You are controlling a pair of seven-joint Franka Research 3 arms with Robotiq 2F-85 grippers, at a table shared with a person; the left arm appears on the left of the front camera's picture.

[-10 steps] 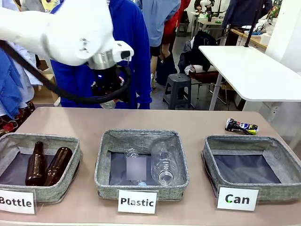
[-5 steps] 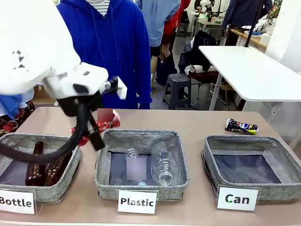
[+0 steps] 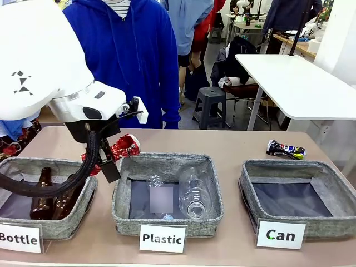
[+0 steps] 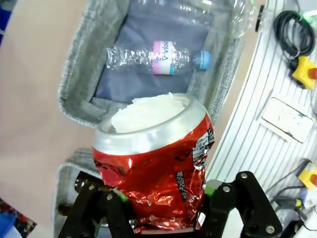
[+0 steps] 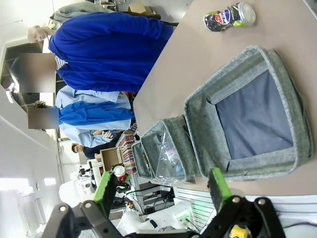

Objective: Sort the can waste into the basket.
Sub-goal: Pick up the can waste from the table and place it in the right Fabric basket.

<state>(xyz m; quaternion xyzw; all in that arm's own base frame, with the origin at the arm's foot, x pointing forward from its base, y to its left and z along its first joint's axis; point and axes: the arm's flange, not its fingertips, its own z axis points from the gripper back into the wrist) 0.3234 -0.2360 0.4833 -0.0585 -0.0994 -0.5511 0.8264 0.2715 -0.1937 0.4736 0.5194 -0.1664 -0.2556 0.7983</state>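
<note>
Left end effector (image 4: 166,203) clenches the crushed red can (image 4: 158,158) at its crumpled waist. Light, flimsy, probably slick. Can basket (image 3: 297,165) sits at three o'clock.

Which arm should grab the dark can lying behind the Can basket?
Right. The right gripper is open and empty, with the dark can and the Can basket in its view. The left gripper is shut on the red can.

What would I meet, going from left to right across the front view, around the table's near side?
Basket labelled Bottle → red can → basket labelled Plastic → basket labelled Can.
</note>
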